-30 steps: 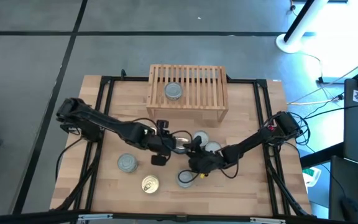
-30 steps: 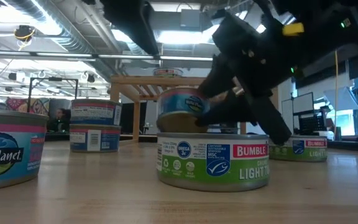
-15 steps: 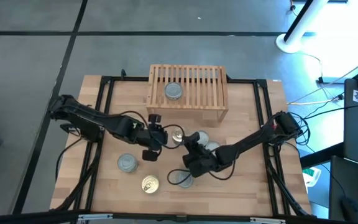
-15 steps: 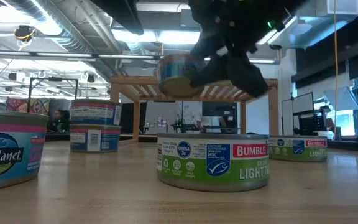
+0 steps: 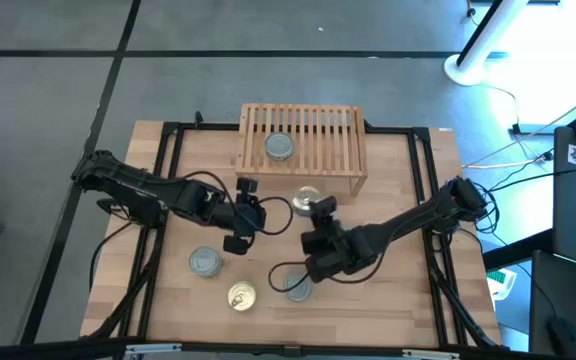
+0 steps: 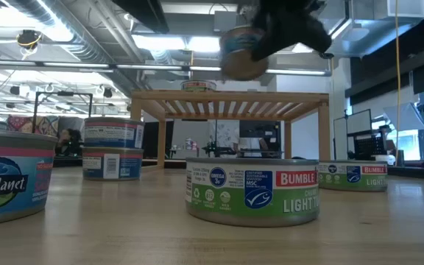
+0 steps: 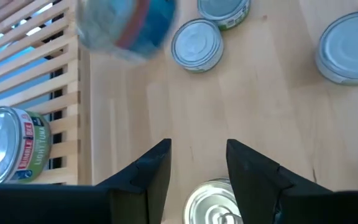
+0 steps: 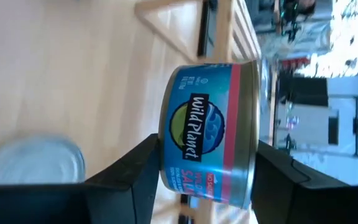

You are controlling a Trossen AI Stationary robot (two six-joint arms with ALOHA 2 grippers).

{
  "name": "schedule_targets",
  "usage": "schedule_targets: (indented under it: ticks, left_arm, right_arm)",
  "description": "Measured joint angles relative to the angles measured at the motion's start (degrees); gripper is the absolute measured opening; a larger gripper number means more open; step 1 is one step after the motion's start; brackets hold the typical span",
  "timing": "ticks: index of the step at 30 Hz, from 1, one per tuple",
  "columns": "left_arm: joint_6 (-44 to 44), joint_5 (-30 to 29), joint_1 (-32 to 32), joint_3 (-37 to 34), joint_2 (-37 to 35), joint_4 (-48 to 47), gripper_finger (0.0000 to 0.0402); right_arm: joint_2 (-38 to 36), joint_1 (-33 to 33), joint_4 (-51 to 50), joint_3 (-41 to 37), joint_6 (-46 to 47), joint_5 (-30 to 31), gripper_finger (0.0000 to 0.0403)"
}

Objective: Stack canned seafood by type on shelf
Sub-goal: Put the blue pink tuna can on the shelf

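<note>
You are looking at a shelf (image 5: 303, 150) sitting at the table's (image 5: 398, 300) far edge with one tin (image 5: 279, 146) lying on its slats, a lifted tin (image 5: 308, 199) hanging just before it, and several more tins (image 5: 205, 262) lying nearer the front edge.

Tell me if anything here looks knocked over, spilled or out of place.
Nothing stands out. The right tool holds a blue Wild Planet tin in the air near the shelf; the other tins sit flat.
</note>
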Motion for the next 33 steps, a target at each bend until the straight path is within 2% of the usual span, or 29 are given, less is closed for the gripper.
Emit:
schedule_targets:
  ticks: [4,7,10,22,28,33]
  left_arm:
    - [0.2,0.0,1.2,0.0,0.0,0.3,0.015]
    - [0.5,0.0,2.1,0.0,0.0,0.6,0.015]
    - [0.4,0.0,3.0,0.0,0.0,1.2,0.015]
    - [0.9,0.0,5.5,0.0,0.0,2.0,0.015]
    - [0.8,0.0,6.2,0.0,0.1,2.0,0.015]
    - [0.7,0.1,7.1,0.0,0.1,2.2,0.015]
  right_arm:
    - [-4.6,-0.5,-10.6,0.0,9.8,1.5,0.0193]
    - [-7.4,-0.5,-18.6,-0.1,14.6,7.6,0.0193]
    - [-9.9,-0.6,-21.1,-2.4,15.4,14.2,0.0193]
    - [-18.2,-11.1,-18.7,-21.7,15.4,20.0,0.0193]
    - [-19.8,-14.6,-14.0,-24.0,9.0,19.4,0.0193]
    - [-21.5,-17.1,-8.0,-24.1,0.7,16.3,0.0193]
